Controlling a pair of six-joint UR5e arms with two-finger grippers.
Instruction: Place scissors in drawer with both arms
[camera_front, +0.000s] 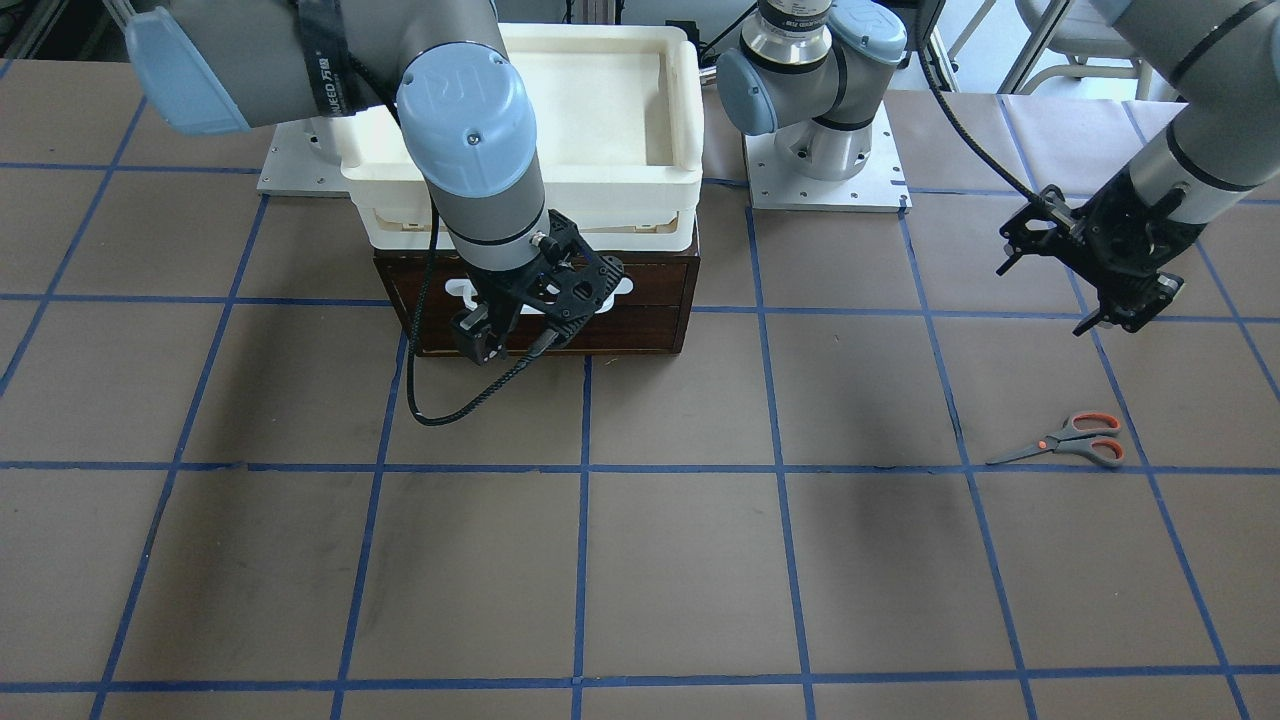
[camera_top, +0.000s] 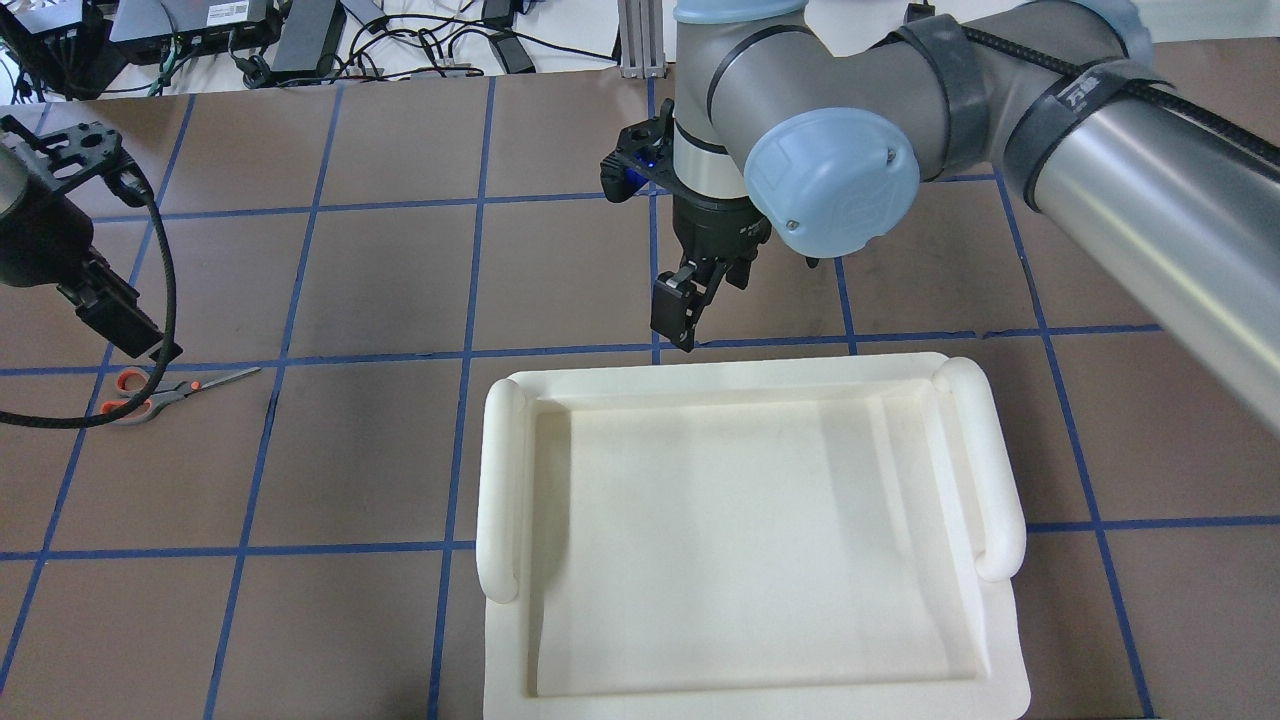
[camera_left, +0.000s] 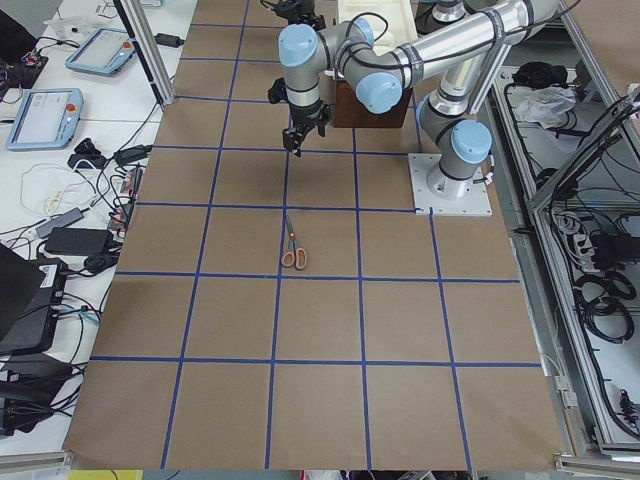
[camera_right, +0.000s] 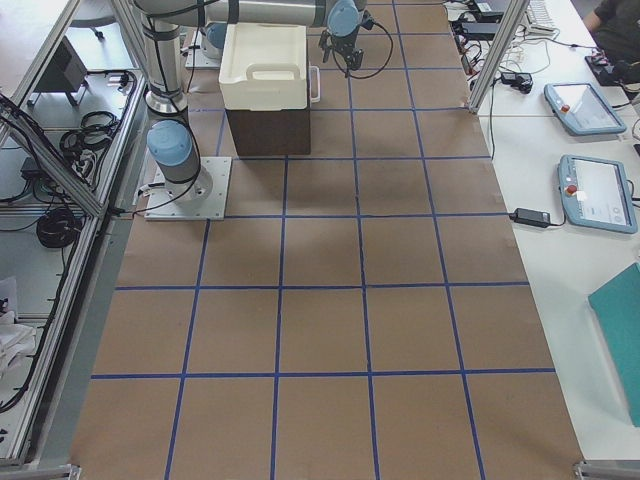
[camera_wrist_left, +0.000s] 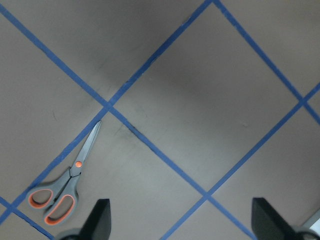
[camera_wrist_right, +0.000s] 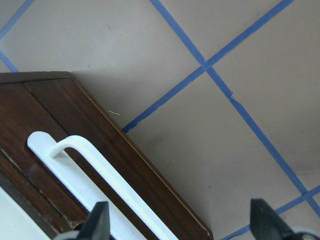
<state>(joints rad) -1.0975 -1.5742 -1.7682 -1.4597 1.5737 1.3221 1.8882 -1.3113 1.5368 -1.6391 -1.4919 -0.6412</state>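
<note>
Left gripper, spread wide, hangs near flat-lying grey-handled, orange-lined scissors, blades closed.

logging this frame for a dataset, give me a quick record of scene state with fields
scissors: flat on table, blades closed, ungrasped
drawer: shut, white handle free
tray: on top of drawer unit
left end effector: open, empty, above table near scissors
right end effector: open, empty, by drawer handle
</note>
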